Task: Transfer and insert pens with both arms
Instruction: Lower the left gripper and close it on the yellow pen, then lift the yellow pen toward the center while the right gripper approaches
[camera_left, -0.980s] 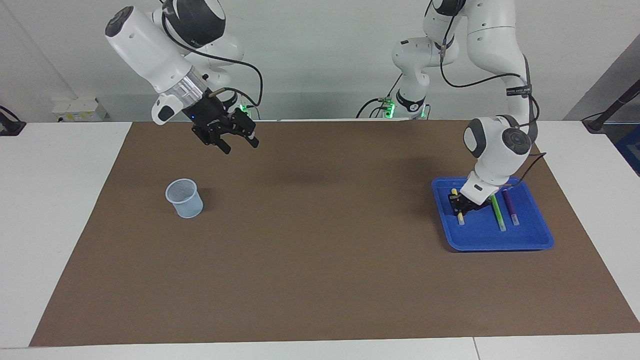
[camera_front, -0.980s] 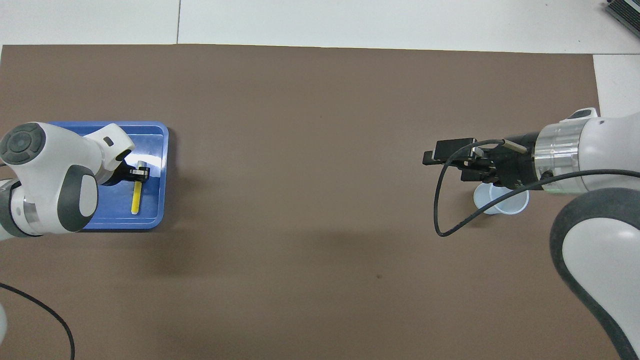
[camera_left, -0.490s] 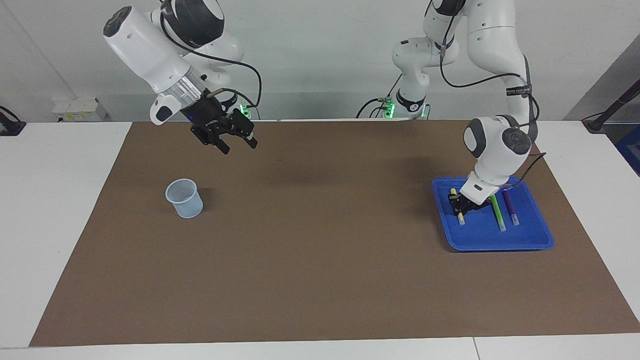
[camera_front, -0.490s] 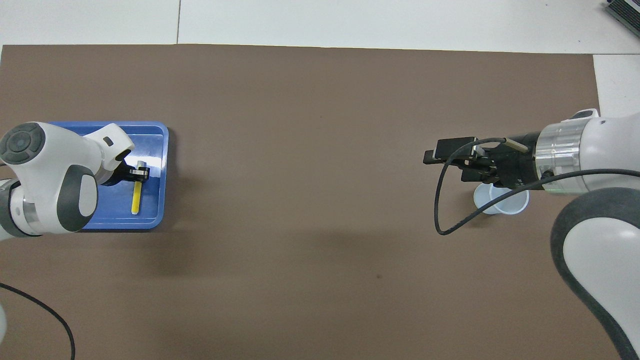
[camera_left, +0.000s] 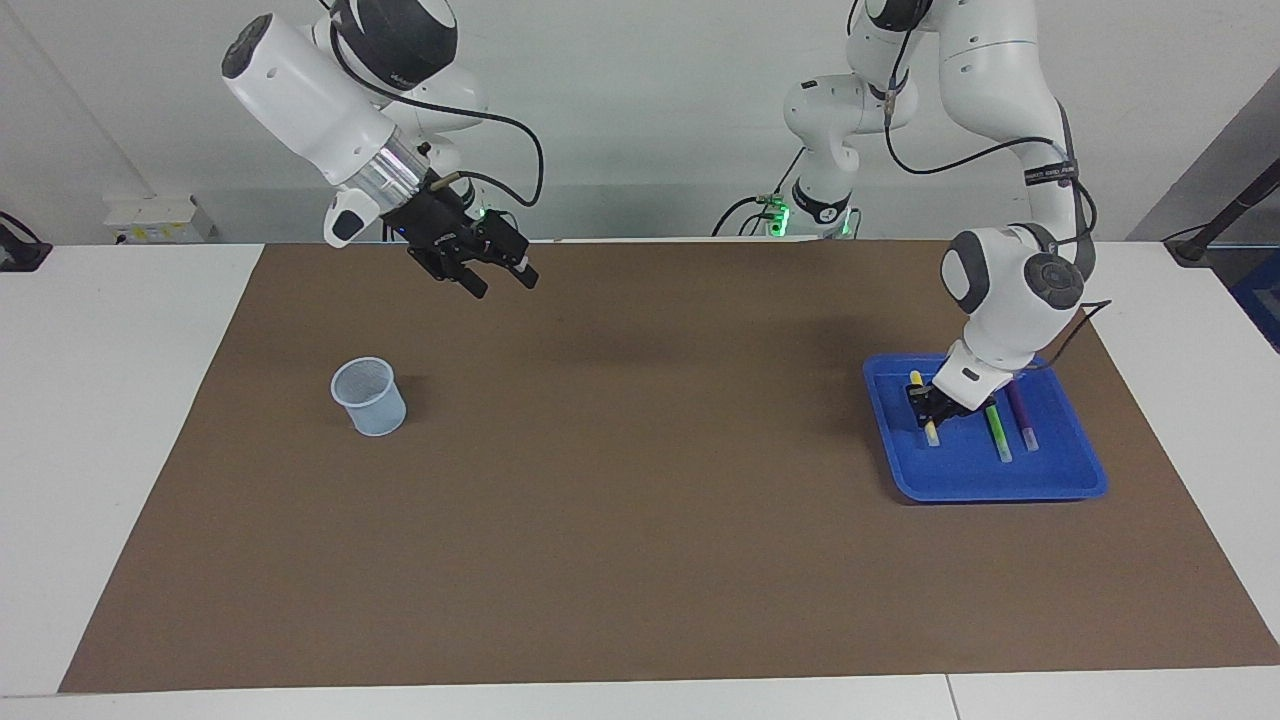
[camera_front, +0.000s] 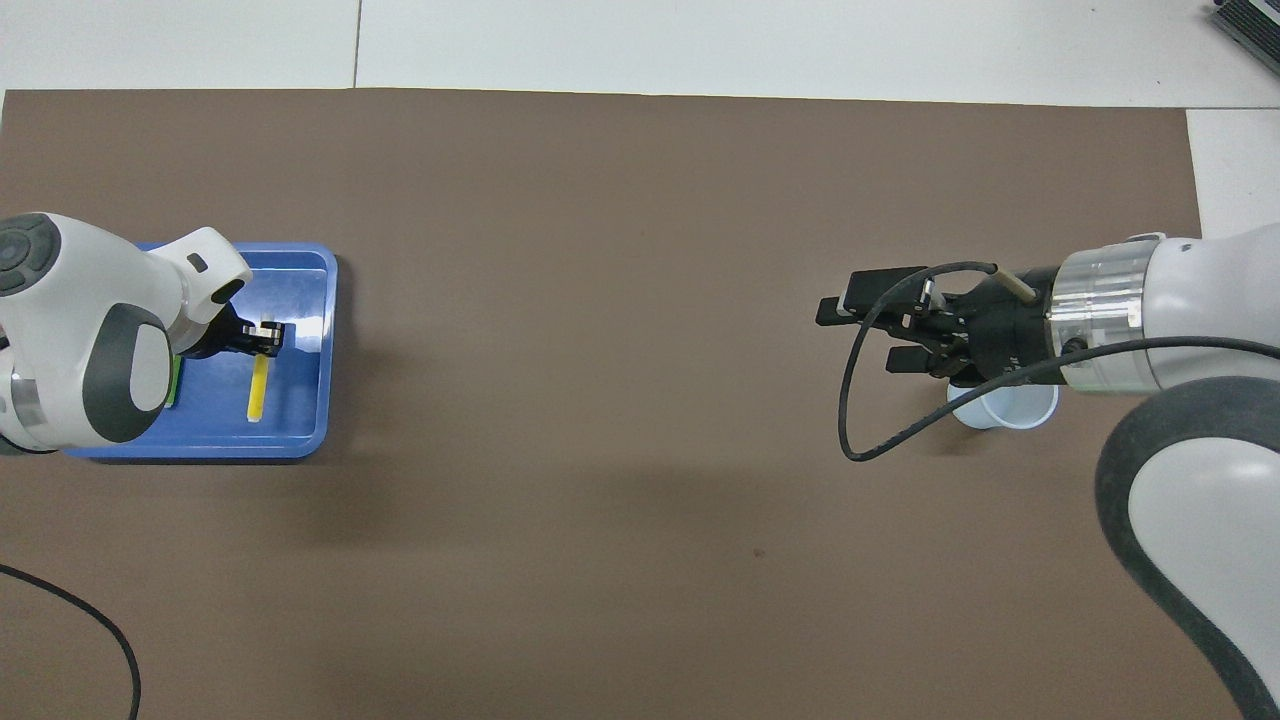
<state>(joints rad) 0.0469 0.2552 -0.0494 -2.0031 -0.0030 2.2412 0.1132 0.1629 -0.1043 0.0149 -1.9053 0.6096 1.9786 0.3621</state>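
At the left arm's end of the table, I am seeing the shallow blue plastic tray (camera_left: 985, 485) lying on the brown mat (camera_left: 640, 520), and the three slim marker pens are lying in it side by side. The left gripper (camera_left: 928, 408) is sitting low in the tray, and its fingers are pressed together on the yellow marker pen (camera_left: 931, 432). I am holding this pen near its end farther from the robots, so most of its yellow body is sticking out from the fingers, toward the robots, as the overhead view shows (camera_front: 258, 388). I cannot tell if the pen is touching the tray floor or is a little above it. The light green marker pen (camera_left: 997, 432) is lying just beside the gripper, and the purple marker pen (camera_left: 1022, 416) is lying next to the green one, closer to the table end. Both are resting free in the tray.

Toward the right arm's end, the small pale blue mesh cup (camera_left: 369, 396) is standing upright on the mat. The right gripper (camera_left: 497, 281) is hanging in the air over the mat, more toward the middle of the table than the cup, and its black fingers are standing wide apart with nothing between them.
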